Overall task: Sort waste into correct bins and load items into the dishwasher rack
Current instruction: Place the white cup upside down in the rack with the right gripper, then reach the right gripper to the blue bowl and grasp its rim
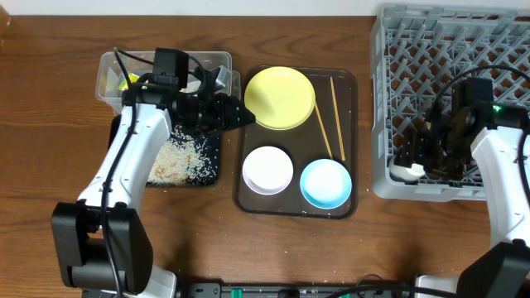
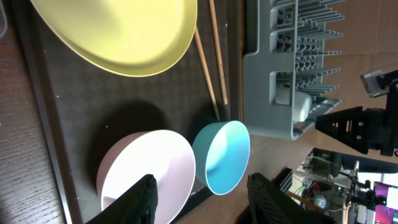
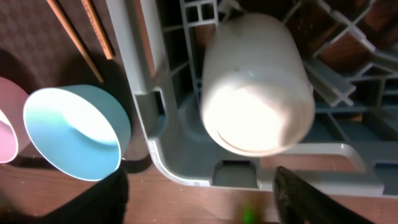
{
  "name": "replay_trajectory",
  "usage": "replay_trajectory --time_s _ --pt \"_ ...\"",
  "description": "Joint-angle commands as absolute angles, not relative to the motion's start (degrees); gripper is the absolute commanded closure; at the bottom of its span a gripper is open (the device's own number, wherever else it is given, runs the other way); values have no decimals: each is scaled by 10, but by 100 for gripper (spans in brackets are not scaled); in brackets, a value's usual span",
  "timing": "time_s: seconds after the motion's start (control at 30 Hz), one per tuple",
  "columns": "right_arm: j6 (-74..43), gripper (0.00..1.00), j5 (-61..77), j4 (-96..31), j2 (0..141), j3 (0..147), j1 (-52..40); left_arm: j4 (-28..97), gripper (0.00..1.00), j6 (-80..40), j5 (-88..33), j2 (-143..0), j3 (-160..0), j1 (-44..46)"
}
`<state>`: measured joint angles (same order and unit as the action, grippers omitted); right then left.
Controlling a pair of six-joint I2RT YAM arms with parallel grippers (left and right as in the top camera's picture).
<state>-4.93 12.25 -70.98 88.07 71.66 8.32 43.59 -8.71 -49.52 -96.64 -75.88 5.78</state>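
My left gripper (image 1: 240, 114) (image 2: 205, 205) is open and empty at the left edge of the yellow plate (image 1: 280, 98) (image 2: 118, 31). The white bowl (image 1: 267, 170) (image 2: 149, 171), the light-blue bowl (image 1: 325, 183) (image 2: 227, 155) and the chopsticks (image 1: 331, 116) (image 2: 208, 68) lie on the brown tray. My right gripper (image 1: 418, 157) (image 3: 205, 205) is open over the grey rack (image 1: 464, 50) (image 3: 168, 124). The white cup (image 1: 406, 171) (image 3: 255, 87) stands on end in the rack's front left corner, free of the fingers. Rice scraps (image 1: 178, 161) lie in the black tray (image 1: 211, 145). The yellow-green wrapper (image 1: 124, 81) is in the clear container (image 1: 215, 60). I see crumpled white paper there too.
The brown serving tray (image 1: 352, 124) sits between the bins and the rack. My left arm crosses over the clear container and the black tray. A few rice grains lie on the table by the black tray's front edge. The right arm's cable hangs over the rack.
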Motion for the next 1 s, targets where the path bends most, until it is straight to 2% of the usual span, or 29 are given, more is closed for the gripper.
replay_trajectory --time_s 0.0,0.2,0.47,0.6,0.7,0.9,0.97 --pt "-42 23 132 -705 884 744 78 439 50 -75 -494 -964 -764 58" --pt "-1 21 186 -707 880 830 63 443 51 -45 -477 -944 -771 57" --pt "-15 24 167 -672 878 840 -58 495 50 -46 -290 -836 -783 58" --pt "-70 28 75 -654 879 801 -125 523 50 -46 -200 -803 -782 58" --pt "-84 34 54 -631 879 757 -159 534 46 -46 -156 -799 -782 58" --pt "-93 46 54 -573 879 668 -184 536 40 -45 -142 -807 -781 58" --pt "-94 48 55 -556 879 647 -185 536 33 -45 -142 -809 -781 58"
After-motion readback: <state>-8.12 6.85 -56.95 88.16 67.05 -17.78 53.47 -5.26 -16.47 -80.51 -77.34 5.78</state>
